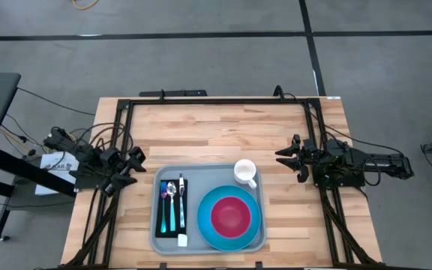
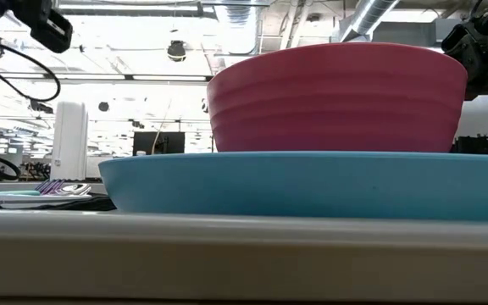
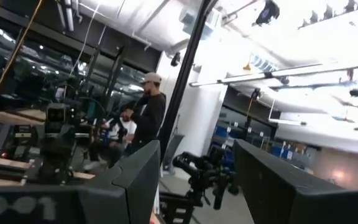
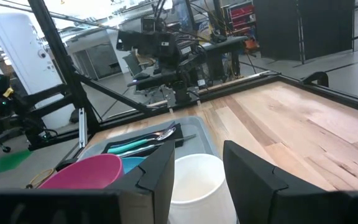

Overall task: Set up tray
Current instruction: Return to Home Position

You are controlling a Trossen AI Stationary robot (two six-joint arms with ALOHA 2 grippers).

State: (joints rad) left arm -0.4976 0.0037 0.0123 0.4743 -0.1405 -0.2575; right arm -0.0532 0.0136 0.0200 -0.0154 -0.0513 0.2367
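Left pincer (image 1: 133,168) over the table's (image 1: 223,127) left side, near the tray (image 1: 156,229); fingers parted, nothing held. Right pincer (image 1: 287,159) over the right side, likewise spread open and empty, facing the white mug (image 1: 245,172) on the tray. Tray itself between the two, against the near edge.

Reads as the closing step: parking both arms. Calls for no further grasp, judging by the full layout, only the left arm still coming to rest.

On the tray:
- one black napkin (image 1: 186,206)
- three utensils (image 1: 172,196) side by side on it
- one blue plate (image 1: 205,225)
- one pink bowl (image 1: 231,215) on that plate
- one mug
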